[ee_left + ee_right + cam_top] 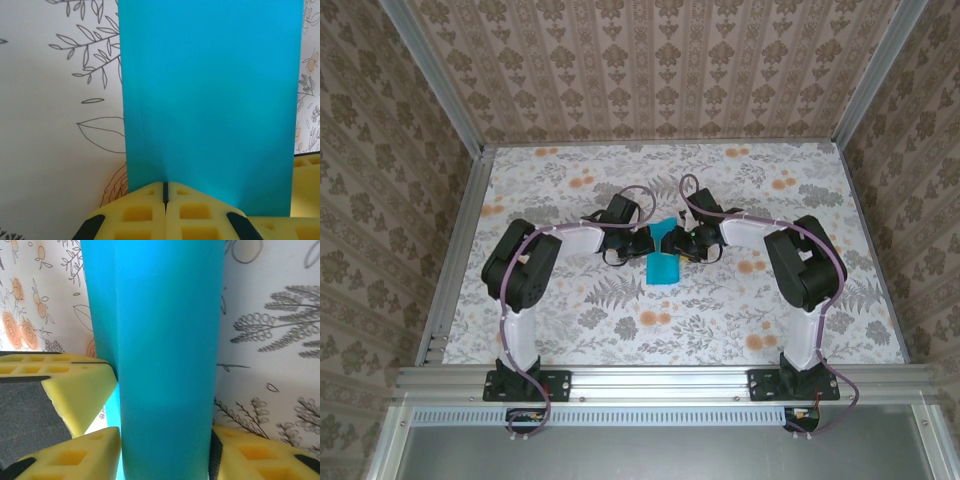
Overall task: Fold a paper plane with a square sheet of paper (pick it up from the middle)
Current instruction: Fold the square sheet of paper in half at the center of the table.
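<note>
Our left gripper (165, 192) has its pads pressed together, pinching the square sheet of paper (210, 100) at its edge. Our right gripper (165, 445) straddles the sheet, fingers apart; gripping or not, we cannot tell. The paper sits mid-table (570, 330), between both grippers.

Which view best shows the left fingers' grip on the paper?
Left wrist: the left fingers pinch the paper's edge, shut. Top view shows it small between the arms; right wrist, its face close up.
</note>
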`<state>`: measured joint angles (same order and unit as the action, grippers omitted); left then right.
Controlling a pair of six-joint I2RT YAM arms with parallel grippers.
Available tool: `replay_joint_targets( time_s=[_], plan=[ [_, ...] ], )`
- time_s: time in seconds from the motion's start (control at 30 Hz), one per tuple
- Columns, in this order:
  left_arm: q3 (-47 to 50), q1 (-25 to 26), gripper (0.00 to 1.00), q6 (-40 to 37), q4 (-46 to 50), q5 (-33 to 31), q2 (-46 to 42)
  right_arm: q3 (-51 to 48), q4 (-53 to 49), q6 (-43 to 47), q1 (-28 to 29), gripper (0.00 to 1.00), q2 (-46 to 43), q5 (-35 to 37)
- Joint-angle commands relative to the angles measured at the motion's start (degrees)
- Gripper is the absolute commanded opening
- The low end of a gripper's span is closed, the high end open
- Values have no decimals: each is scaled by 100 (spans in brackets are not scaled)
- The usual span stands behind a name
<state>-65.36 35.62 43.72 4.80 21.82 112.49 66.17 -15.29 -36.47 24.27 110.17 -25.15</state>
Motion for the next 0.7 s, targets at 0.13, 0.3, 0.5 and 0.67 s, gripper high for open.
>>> replay_joint_targets(
  time_s=[0.13,0.3,0.5,0.67],
  plan=[
    [-140,33,0,-246,494,-142,138,297,-681,697,-96,57,-125,204],
    [-212,24,1,-285,527,-86,151,405,-745,797,-98,52,95,-44],
    [-397,0,5,-290,576,32,26,346,-566,599,-97,43,216,34],
    [-297,-67,15,-131,492,-64,-312,274,-492,389,-94,39,253,242]
  ],
)
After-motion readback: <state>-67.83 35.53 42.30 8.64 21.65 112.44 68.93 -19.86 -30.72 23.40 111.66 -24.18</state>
